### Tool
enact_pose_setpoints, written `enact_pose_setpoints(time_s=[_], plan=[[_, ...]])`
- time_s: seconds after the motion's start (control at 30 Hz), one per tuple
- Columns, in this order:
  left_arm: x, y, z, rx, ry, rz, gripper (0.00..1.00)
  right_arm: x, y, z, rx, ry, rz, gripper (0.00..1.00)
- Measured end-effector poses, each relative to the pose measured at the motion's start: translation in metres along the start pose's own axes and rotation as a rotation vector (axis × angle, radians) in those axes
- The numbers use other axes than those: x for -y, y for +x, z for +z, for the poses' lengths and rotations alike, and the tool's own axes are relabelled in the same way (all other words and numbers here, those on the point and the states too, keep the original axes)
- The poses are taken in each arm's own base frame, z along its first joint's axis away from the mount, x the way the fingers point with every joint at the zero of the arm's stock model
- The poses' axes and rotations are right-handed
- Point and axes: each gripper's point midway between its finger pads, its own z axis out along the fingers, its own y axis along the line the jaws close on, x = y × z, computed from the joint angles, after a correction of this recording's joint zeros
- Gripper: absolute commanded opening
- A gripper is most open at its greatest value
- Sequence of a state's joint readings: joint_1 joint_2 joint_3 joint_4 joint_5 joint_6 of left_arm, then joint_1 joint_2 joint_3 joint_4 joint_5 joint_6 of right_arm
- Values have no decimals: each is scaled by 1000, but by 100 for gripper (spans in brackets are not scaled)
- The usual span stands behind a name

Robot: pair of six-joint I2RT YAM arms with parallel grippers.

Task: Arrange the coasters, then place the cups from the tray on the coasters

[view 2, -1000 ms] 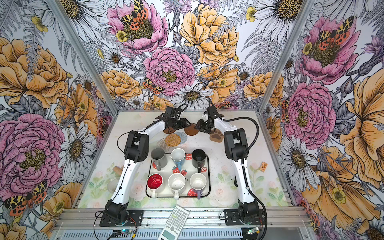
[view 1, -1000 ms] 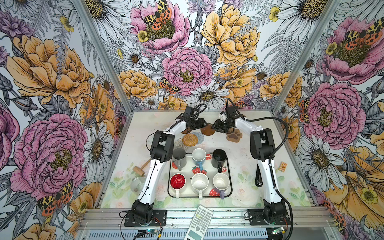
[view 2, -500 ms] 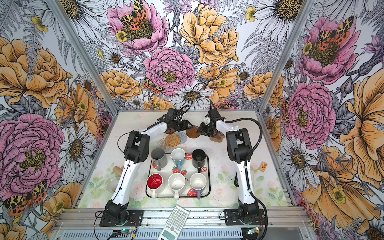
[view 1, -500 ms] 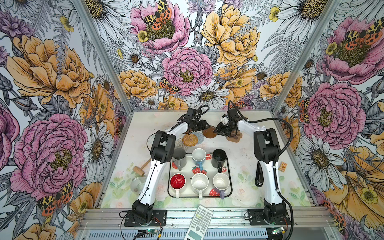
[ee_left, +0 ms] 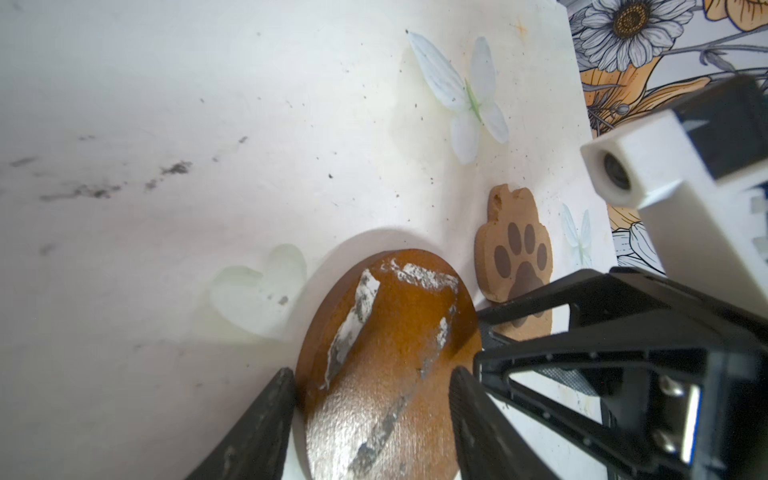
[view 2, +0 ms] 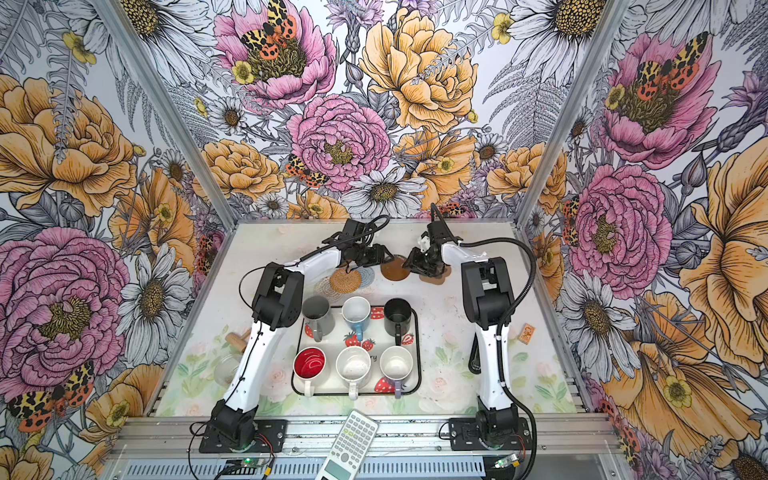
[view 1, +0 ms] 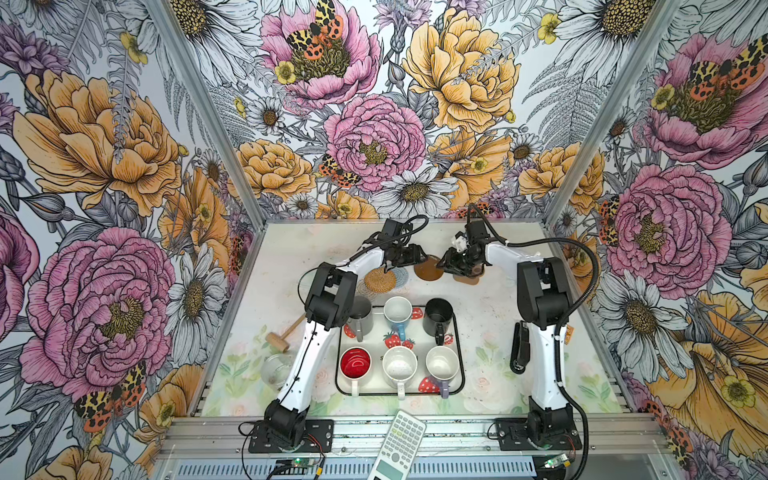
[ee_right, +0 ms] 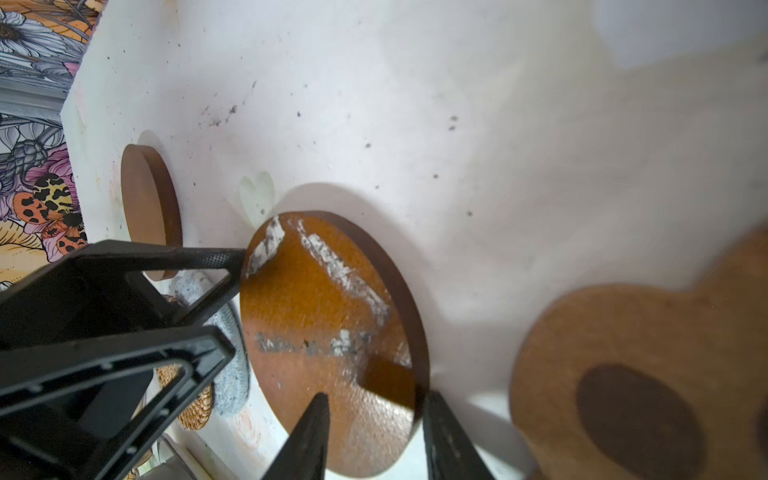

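Centrally, toward the rear of the table point(view 1: 311, 249), seemingly lifted off the surface with a shadow beneath: brown disc coaster point(view 1: 428, 271), caught between both arms. Met at its left rim by the left gripper point(ee_left: 372, 374), fingers part open. Straddled at the rim by the right gripper point(ee_right: 376, 397), fingers narrowly parted; impossible to tell from either wrist view whether clamped or merely touching.

Risks from here, offered as judgement:
- twisting or dropping of the disc under opposing pulls from two claws
- slipping off the thin rim on early release by either side
- landing on, or knocking, the paw-shaped coaster point(ee_left: 515, 245) just beside it
- nudging of the rattan coaster point(view 1: 380, 280), overlapping the blue-grey crochet mat point(view 1: 402, 272), during withdrawal

Appearance of the disc: round, flat, rigid and thin-edged, with a warm orange-brown face of faint sheen, marked by whitish-grey scuffed streaks. Second plain brown disc point(ee_right: 149, 199) lying apart, beyond the left claw. Six cups point(view 1: 398, 309) upright on the tray point(view 1: 376, 393), none yet on a coaster.
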State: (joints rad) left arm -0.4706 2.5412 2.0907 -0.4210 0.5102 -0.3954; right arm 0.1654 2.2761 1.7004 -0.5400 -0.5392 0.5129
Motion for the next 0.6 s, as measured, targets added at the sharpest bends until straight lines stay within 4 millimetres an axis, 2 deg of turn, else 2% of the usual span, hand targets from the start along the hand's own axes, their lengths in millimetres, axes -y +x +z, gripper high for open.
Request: enact_pose_setpoints(time_s=[0.27,0.6], plan=[[17,9,11,-27,18,-6,61,20,-7,-13,26,10,28,40],[28,12,18,-38,41,-11,61,34,-15,-22,49,7,37,41]])
